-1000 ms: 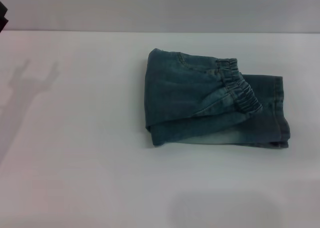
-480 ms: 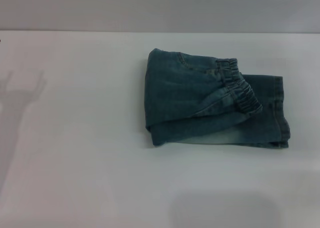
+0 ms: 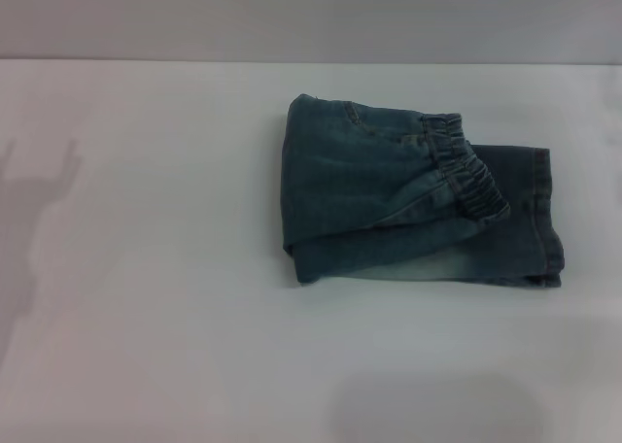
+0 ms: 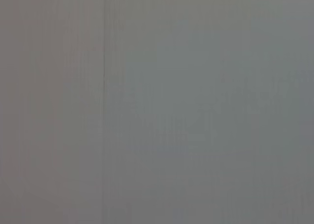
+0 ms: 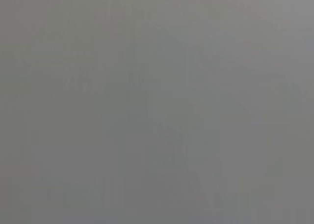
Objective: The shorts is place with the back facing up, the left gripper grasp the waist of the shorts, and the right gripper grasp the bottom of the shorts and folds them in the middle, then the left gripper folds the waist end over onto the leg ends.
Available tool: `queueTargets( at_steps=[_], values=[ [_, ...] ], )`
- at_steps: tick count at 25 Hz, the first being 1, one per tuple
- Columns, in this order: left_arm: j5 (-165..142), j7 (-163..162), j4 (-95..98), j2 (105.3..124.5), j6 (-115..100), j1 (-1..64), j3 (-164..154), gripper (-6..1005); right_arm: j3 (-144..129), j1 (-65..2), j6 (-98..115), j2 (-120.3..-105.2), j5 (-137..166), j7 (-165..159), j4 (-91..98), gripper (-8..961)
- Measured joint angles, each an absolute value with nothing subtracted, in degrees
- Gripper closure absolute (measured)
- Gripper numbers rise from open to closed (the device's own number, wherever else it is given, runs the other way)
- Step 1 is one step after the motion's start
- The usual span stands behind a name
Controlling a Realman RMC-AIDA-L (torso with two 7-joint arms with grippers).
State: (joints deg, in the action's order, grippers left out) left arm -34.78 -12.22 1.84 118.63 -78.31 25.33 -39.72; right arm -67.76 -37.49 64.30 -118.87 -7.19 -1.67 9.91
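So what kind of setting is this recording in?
Probably a lab or test bench rather than a home: a bare white table against a plain grey wall, holding only folded denim shorts.

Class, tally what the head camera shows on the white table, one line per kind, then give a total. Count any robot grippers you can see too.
Denim shorts, folded: 1
White table: 1
Grippers in view: 0
Total: 2

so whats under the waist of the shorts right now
The waist lies folded over on top of the leg ends, whose hems stick out beyond it. The denim layers directly beneath are covered, as is the table under them.
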Motion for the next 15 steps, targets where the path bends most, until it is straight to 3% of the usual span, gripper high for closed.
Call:
queueTargets(
  at_steps=[15],
  values=[
    [-34.5, -11.2, 1.4, 118.67, -76.9, 26.3, -37.3, 155, -66.5, -40.0, 59.6, -118.35, -7.2, -1.3, 10.2, 395]
  ],
)
